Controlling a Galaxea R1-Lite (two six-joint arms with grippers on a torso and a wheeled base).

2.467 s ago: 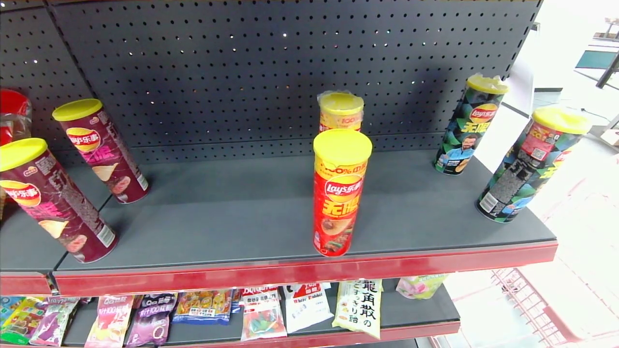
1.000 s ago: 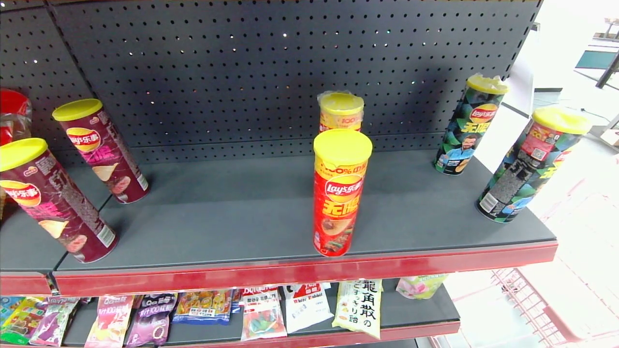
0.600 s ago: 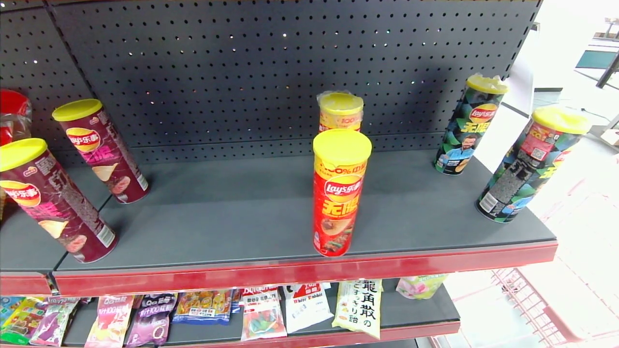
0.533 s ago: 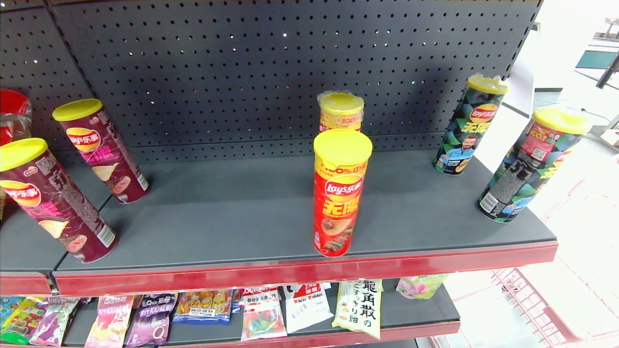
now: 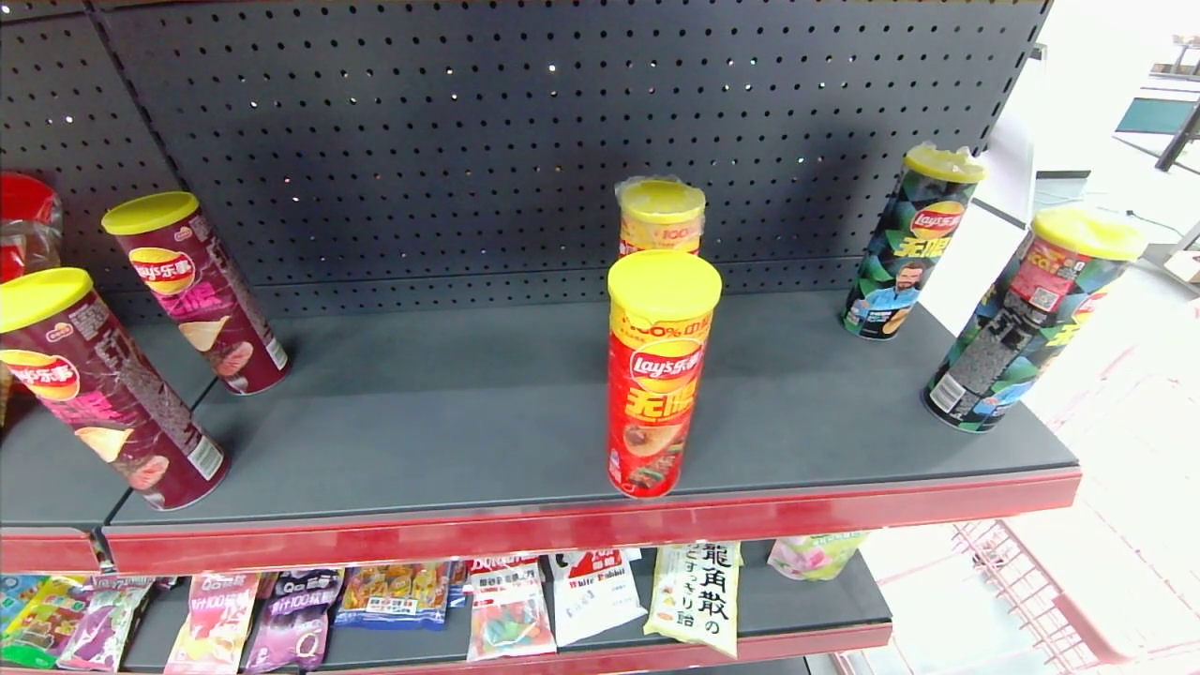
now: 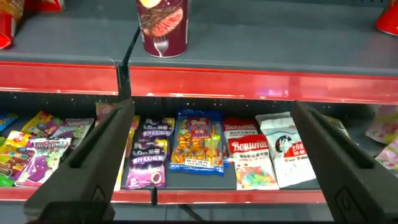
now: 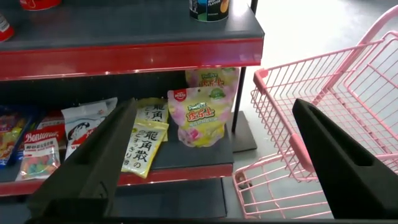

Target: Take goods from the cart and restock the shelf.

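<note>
The dark shelf (image 5: 469, 412) with a red front edge carries upright chip cans: a red can (image 5: 659, 375) near the front, a yellow can (image 5: 661, 217) behind it, two maroon cans (image 5: 192, 291) on the left and two dark patterned cans (image 5: 914, 244) on the right. My left gripper (image 6: 211, 162) is open with nothing between its fingers, facing the lower shelf's snack bags (image 6: 198, 142) below a maroon can (image 6: 163, 25). My right gripper (image 7: 211, 162) is open and holds nothing, facing the shelf's right end beside the pink wire cart (image 7: 323, 93).
Snack bags (image 5: 506, 600) lie in a row on the lower shelf. A perforated back panel (image 5: 469, 141) closes the shelf behind. The cart's pink frame (image 5: 1031, 591) shows at the lower right. Wide bare stretches lie between the can groups.
</note>
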